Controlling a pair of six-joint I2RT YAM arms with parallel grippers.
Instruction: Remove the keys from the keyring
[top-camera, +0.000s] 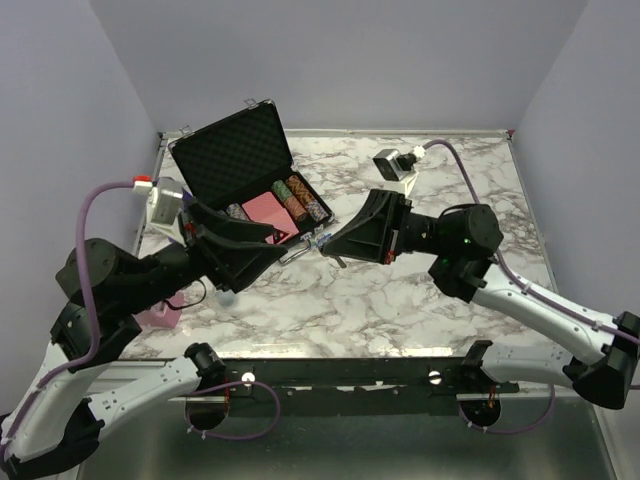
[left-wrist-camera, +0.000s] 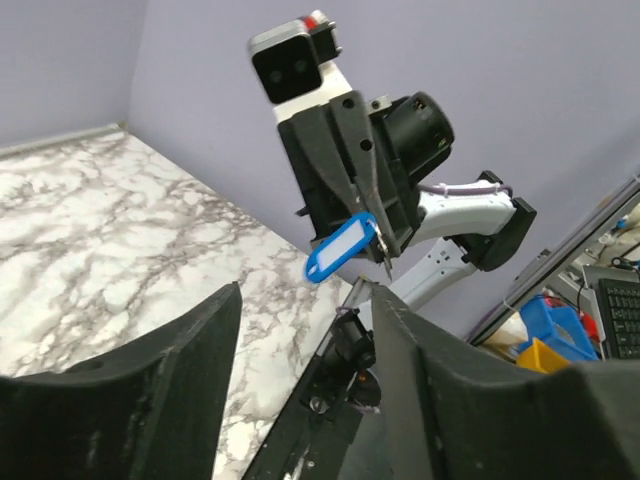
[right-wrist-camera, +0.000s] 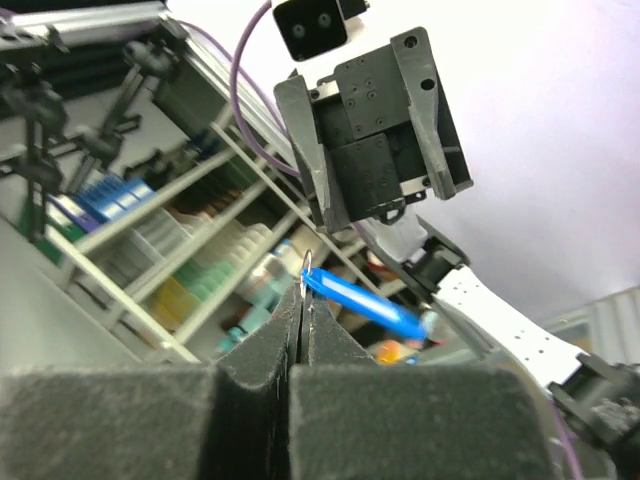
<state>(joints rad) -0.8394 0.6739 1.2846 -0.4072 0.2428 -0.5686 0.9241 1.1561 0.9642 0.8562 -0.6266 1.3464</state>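
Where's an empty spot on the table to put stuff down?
There are two bare marble patches on the table: the near strip in front of both grippers, and the far right corner behind the right gripper. It's crowded far left, where the black case sits, and mid-table, where the left gripper faces the held keyring.

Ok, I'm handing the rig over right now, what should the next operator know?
Right gripper: shut on the keyring, held above the table, with the blue tag hanging from it.
Left gripper: open and empty, facing the ring and short of it.
No keys are clearly visible, so I cannot tell whether any is off.
To do: bring the left gripper in and work the keys off the ring.
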